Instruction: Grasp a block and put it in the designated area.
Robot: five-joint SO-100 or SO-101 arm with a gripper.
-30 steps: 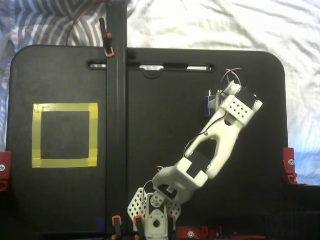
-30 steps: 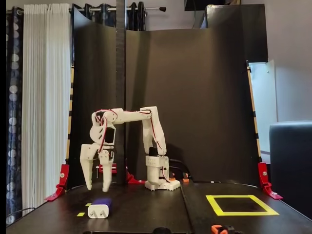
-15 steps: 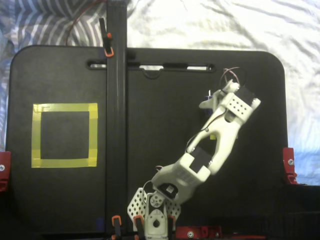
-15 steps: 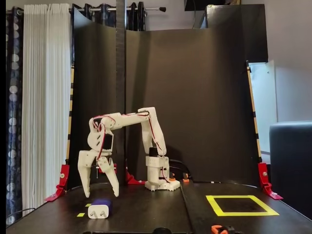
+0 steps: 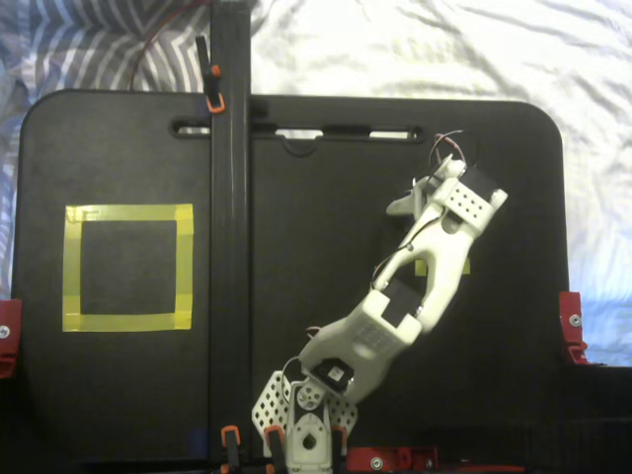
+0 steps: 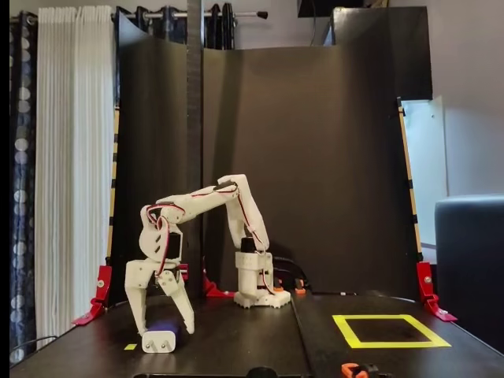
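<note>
The counter (image 5: 118, 395) was seen as black in both fixed views, and the designated area (image 5: 128, 268) was outlined in yellow tape. The arm (image 6: 209, 197) and its end effector (image 6: 160, 323) were coloured white, with red wiring. The block (image 6: 167, 327) was shown as dark blue behind a white face. Red clamps (image 6: 98, 287) were noted, and a white curtain (image 6: 75, 157). A grey-striped sheet (image 5: 89, 44) was seen.

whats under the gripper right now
In a fixed view from the front, the gripper straddles the block, which sits on the black board beside a small yellow marker. From above, the arm covers the block entirely.
</note>
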